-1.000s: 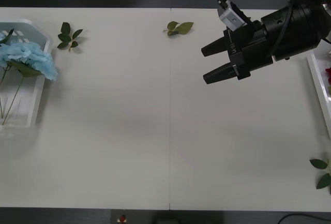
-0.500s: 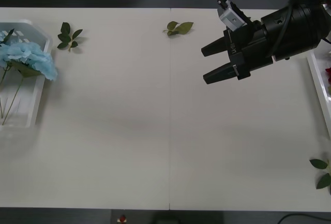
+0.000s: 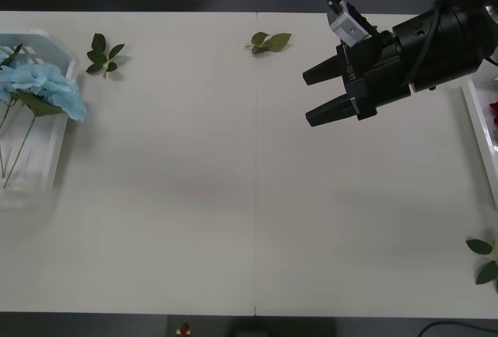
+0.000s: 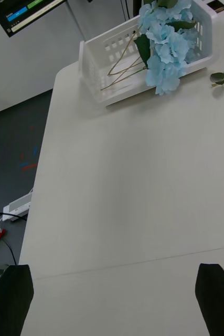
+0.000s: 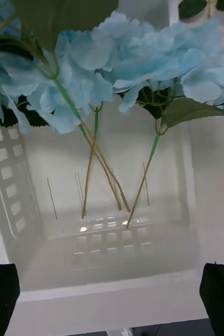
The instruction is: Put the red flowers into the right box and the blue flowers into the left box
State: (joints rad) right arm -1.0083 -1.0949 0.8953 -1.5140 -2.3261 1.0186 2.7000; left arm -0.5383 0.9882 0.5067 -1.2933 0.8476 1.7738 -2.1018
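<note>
At far left the blue flowers [image 3: 43, 88] lie in the left box [image 3: 61, 138], shifted a touch since a second ago; the left gripper [image 5: 112, 299] hangs over them, wide open and empty. Right gripper [image 3: 315, 93] unmoved at far right, open, empty, beside the right box [image 3: 481, 131] with a bit of red flowers [image 3: 494, 111] at its edge. Judging by that, sorting looks finished.

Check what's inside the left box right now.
The left box holds the blue flowers: pale blooms overhanging one rim, thin stems crossing the bare floor. The blooms cover that end, so anything beneath them is hidden. No red flowers visible in it.
</note>
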